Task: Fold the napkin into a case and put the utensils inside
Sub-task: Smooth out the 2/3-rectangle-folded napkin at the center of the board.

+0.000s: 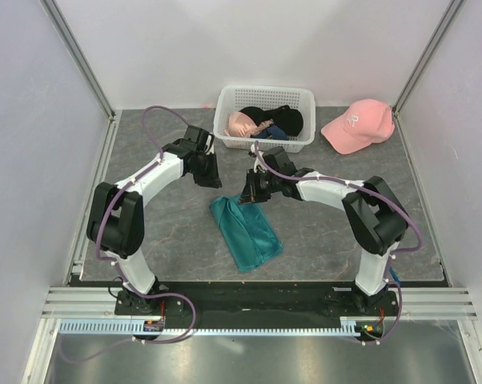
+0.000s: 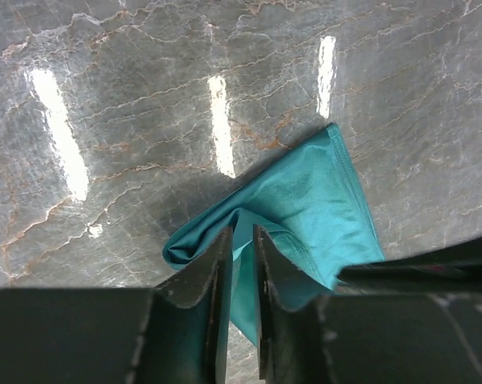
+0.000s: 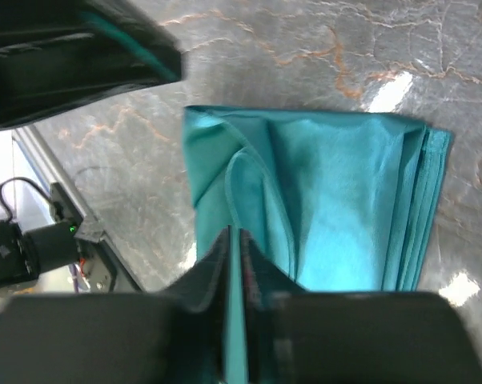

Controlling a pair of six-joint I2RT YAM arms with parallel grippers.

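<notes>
**Clerk:** Entry one, right pincer?

**Arm:** Right pincer: my fingers are pressed together above the far end of the napkin. Teal cloth lies below them.

**Clerk:** Entry two, left pincer?

**Arm:** Left pincer: fingers almost together, with a thin slit between and nothing in it. It hangs over the napkin's far left corner. Cloth and table show through the slit.

**Clerk:** Where is the napkin?

**Arm:** On the table between my two arms, folded in layers, with stacked edges along one side.

**Clerk:** What is hidden or unclear?

**Arm:** In the left wrist view my own fingers cover the napkin's near part. In the right wrist view a dark shape, blurred, cuts off the upper left; I cannot tell what it is. The basket at the far edge holds a pink and black heap I cannot sort out. The cap lies beside it.
</notes>
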